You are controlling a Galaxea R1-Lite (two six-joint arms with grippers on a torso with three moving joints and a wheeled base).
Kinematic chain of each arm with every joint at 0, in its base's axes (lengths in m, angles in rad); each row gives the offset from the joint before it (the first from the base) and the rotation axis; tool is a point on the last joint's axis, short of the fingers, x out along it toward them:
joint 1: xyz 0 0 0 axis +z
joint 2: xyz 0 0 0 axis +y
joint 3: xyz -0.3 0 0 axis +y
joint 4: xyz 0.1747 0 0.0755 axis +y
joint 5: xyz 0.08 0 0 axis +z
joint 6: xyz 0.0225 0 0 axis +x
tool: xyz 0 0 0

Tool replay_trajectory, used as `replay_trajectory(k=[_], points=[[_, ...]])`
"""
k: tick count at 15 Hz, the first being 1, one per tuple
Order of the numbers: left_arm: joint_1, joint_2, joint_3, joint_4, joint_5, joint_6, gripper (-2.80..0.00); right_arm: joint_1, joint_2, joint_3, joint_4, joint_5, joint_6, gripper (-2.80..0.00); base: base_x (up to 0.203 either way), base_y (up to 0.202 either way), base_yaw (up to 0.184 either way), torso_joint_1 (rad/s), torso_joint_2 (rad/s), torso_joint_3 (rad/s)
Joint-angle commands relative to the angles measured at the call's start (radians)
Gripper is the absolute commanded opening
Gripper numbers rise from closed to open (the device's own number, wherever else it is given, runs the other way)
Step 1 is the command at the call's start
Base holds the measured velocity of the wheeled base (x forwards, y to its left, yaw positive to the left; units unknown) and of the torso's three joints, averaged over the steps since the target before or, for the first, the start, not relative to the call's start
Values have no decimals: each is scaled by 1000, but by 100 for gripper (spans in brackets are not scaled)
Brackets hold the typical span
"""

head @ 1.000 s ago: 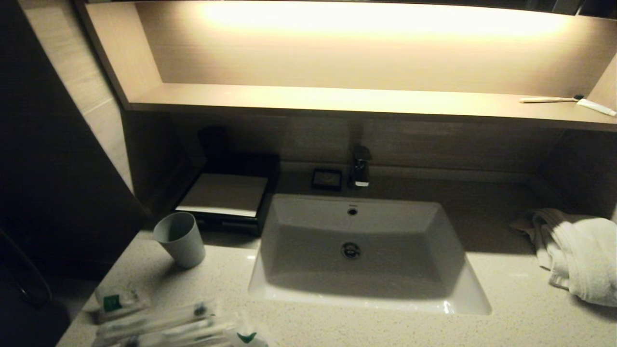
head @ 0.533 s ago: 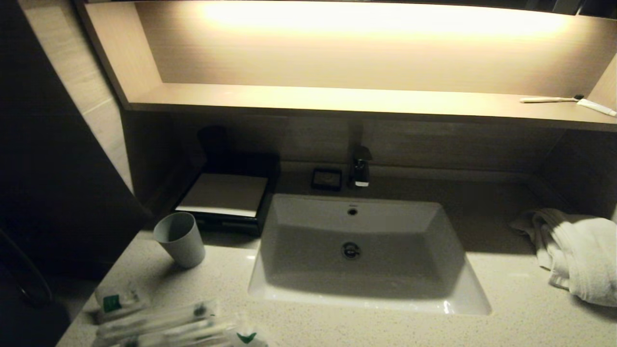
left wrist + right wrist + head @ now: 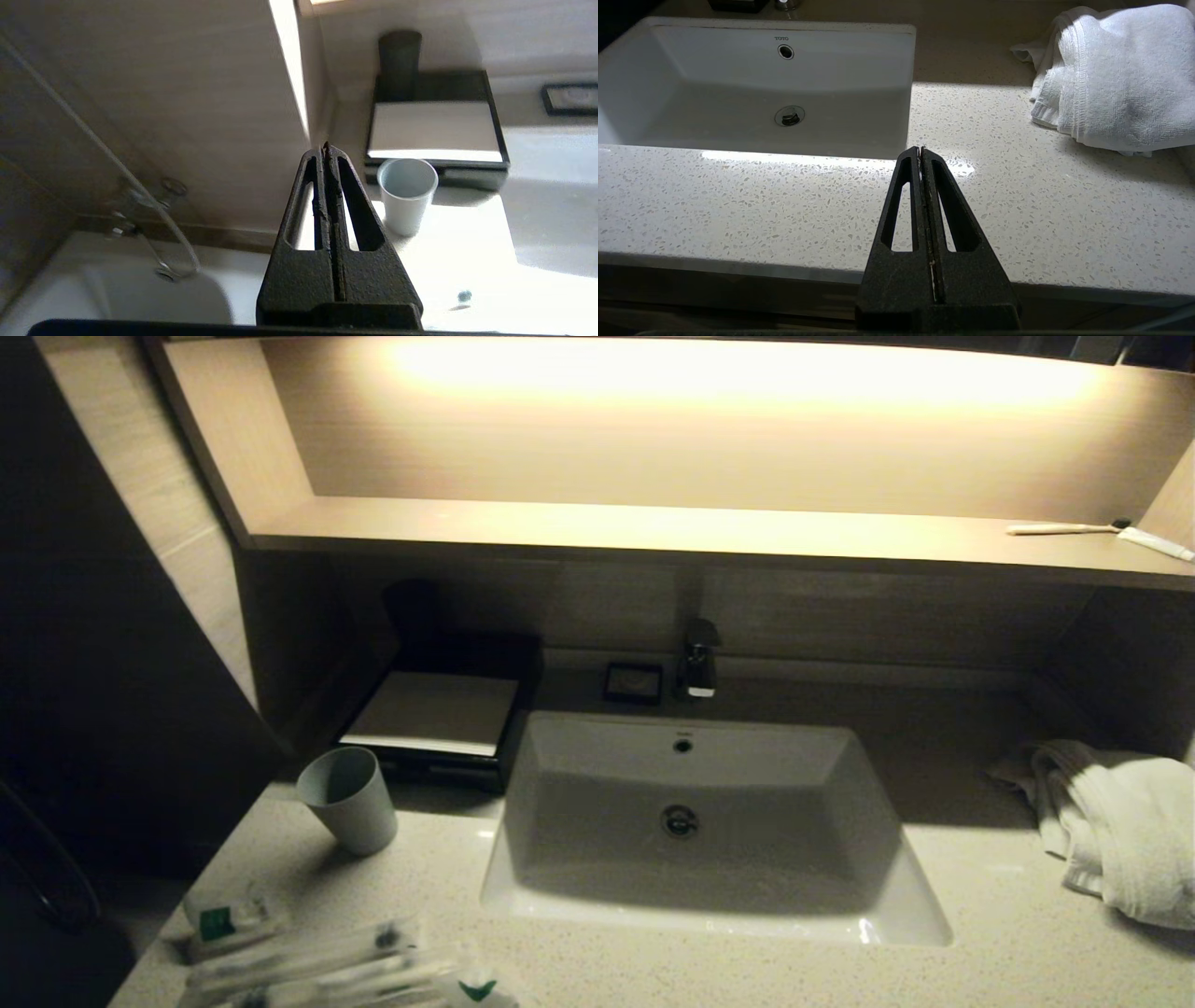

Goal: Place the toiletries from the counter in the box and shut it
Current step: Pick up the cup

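Note:
Several clear-wrapped white sachets with green marks point(image 3: 224, 919) and long wrapped sticks point(image 3: 308, 961) lie at the counter's point(image 3: 980, 952) front left corner. The low black box with a cream top panel point(image 3: 434, 711) stands at the back left beside the basin, its drawer pushed in; it also shows in the left wrist view point(image 3: 434, 126). Neither gripper shows in the head view. My left gripper point(image 3: 325, 148) is shut and empty, off the counter's left end, short of the cup. My right gripper point(image 3: 920, 150) is shut and empty, above the counter's front edge right of the basin.
A white basin point(image 3: 695, 821) fills the counter's middle, with a tap point(image 3: 698, 658) and a small black dish point(image 3: 633, 682) behind it. A pale cup point(image 3: 347, 798) stands before the box. A white towel point(image 3: 1116, 826) lies at the right. A toothbrush and tube point(image 3: 1102, 532) lie on the lit shelf.

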Motion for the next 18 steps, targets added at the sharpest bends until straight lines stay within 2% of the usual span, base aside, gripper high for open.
replay_trajectory(k=[1,4,6,9,12,18], points=[[-4,54,64,-10,-39,-32,-280,0,0,0,0,1,0,-280,0,0,0,0,0,0],[-5,105,126,-103,-135,-100,-280,0,0,0,0,1,0,-280,0,0,0,0,0,0],[-5,144,148,-143,-159,-135,-280,0,0,0,0,1,0,-280,0,0,0,0,0,0],[-5,218,165,-218,-168,-247,-280,0,0,0,0,1,0,-280,0,0,0,0,0,0],[-5,271,199,-281,-168,-249,-280,0,0,0,0,1,0,-280,0,0,0,0,0,0],[-5,409,194,-284,-167,-221,-280,0,0,0,0,1,0,-280,0,0,0,0,0,0]])
